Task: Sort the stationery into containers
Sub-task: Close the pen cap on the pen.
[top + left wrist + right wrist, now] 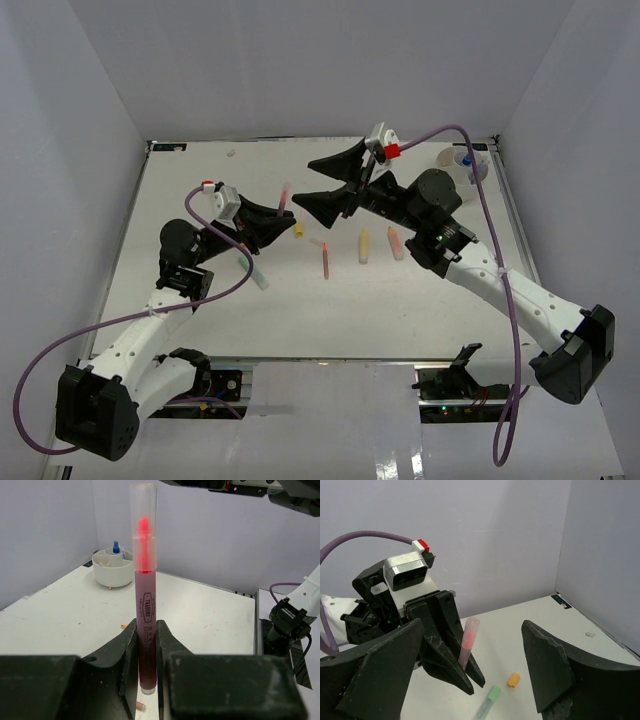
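My left gripper (272, 213) is shut on the lower barrel of a pink highlighter (285, 194), which stands upright with its clear cap on top (144, 580). Both fingers (131, 640) press its sides. My right gripper (302, 182) is open wide, level with the highlighter (468, 642); its fingertips are still short of the cap, to its right. The white divided tub (478, 170) sits at the far right corner with a blue-capped bottle (467, 158) inside, and is also seen in the left wrist view (114, 571). Loose on the table lie a yellow eraser (298, 231), an orange pen (326, 262), a yellow highlighter (364, 246) and an orange highlighter (396, 243).
A pale pen (258, 274) lies under the left arm. Its cap is green. Purple cables (487, 215) loop off both wrists. White walls close the table on three sides.
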Motion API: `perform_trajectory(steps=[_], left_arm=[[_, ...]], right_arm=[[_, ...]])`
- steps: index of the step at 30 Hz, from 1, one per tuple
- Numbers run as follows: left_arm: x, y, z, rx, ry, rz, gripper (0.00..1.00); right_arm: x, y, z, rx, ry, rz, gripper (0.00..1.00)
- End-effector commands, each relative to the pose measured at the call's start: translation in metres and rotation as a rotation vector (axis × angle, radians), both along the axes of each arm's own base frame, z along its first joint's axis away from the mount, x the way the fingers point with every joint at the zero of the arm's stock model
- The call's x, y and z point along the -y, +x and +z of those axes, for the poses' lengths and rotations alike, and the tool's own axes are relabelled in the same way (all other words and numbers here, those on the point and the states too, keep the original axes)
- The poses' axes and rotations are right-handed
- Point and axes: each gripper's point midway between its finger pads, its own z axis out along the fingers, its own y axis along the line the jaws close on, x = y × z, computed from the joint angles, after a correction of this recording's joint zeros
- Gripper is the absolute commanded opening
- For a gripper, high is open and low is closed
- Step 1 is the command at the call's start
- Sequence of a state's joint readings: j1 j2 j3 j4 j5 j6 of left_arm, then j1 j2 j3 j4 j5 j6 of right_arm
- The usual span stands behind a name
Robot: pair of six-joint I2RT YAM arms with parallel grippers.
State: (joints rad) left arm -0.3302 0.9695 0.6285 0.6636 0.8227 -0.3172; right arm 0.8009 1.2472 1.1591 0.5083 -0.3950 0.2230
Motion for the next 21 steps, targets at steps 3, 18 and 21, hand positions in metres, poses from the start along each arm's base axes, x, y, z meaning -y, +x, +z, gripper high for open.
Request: perform_trajectory(steps=[3, 18, 21], left_arm=[[-0.001, -0.003, 0.005, 0.026, 0.025, -0.005, 0.0], [-0.002, 0.001, 0.001, 0.029, 0.049, 0.019, 0.0], [-0.002, 0.001, 0.0, 0.028, 0.052, 0.021, 0.0]], right_arm=[[-0.009, 0.012, 0.007, -0.058, -0.037, -0.037, 0.84], [-0.043, 0.032, -0.003, -0.111, -0.085, -0.061, 0.77], [-0.045, 0.033, -0.005, -0.115, -0.083, -0.057, 0.73]])
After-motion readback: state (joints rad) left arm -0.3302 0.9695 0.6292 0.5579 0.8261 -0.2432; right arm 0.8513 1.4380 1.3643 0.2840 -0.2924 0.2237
